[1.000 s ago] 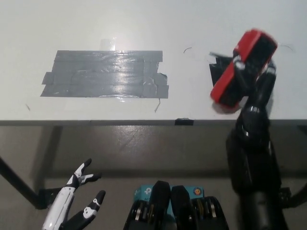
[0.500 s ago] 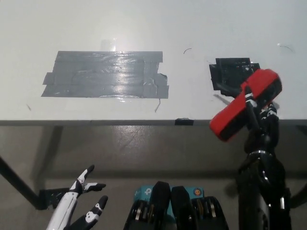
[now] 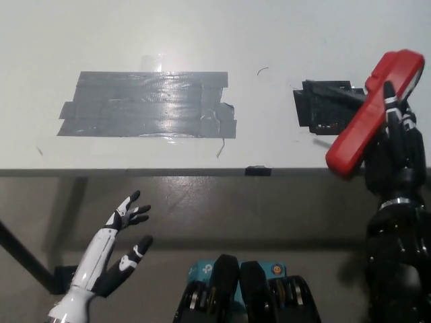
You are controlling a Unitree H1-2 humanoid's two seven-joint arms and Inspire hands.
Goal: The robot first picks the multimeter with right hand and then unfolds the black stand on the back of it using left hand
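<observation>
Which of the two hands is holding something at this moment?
The black right hand: it grips the red multimeter. The white left hand is open, holding nothing.

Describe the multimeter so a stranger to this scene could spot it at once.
Start at the white table and follow its front edge to the right end. There the black right hand holds the multimeter tilted, above a black patch. It is the only red thing in view, unlike the flat grey tape patch further left.

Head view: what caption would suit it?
Black right hand holds red multimeter over table edge; white left hand open below.
</observation>
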